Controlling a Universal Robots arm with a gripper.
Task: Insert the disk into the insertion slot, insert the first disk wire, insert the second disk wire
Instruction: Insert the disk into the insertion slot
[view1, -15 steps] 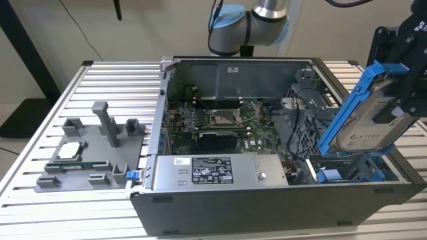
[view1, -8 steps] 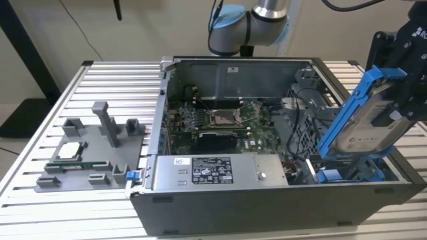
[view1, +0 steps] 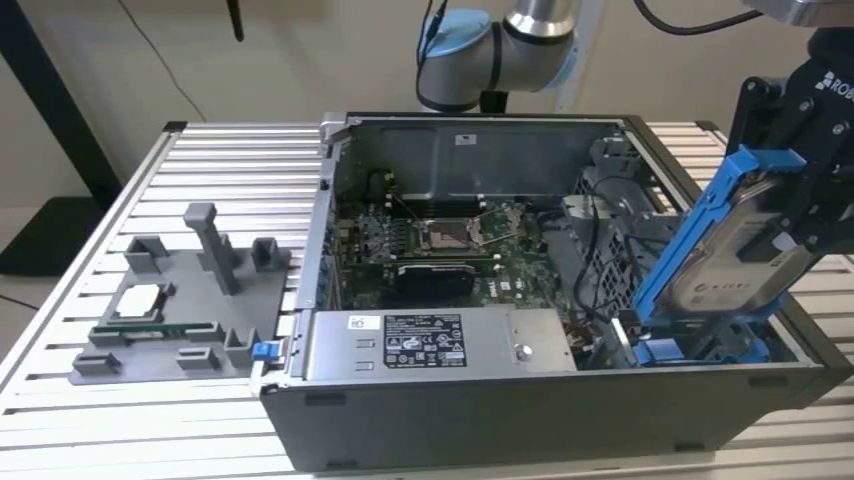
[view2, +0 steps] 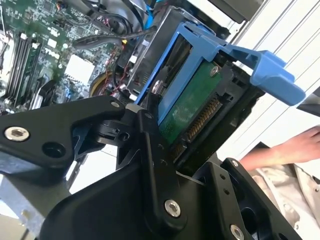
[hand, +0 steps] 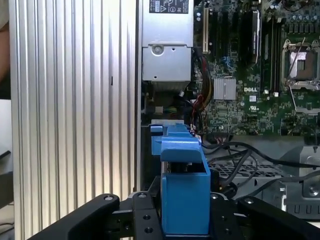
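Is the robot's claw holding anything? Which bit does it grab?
Yes. The gripper holds the disk by its two broad faces, at the raised upper end.

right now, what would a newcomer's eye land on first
The blue-framed disk, held steeply tilted in the jaws over a corner of the open case, at the exterior view's right. Next, the bare motherboard in the case, and a hand beyond the disk in the second wrist view.
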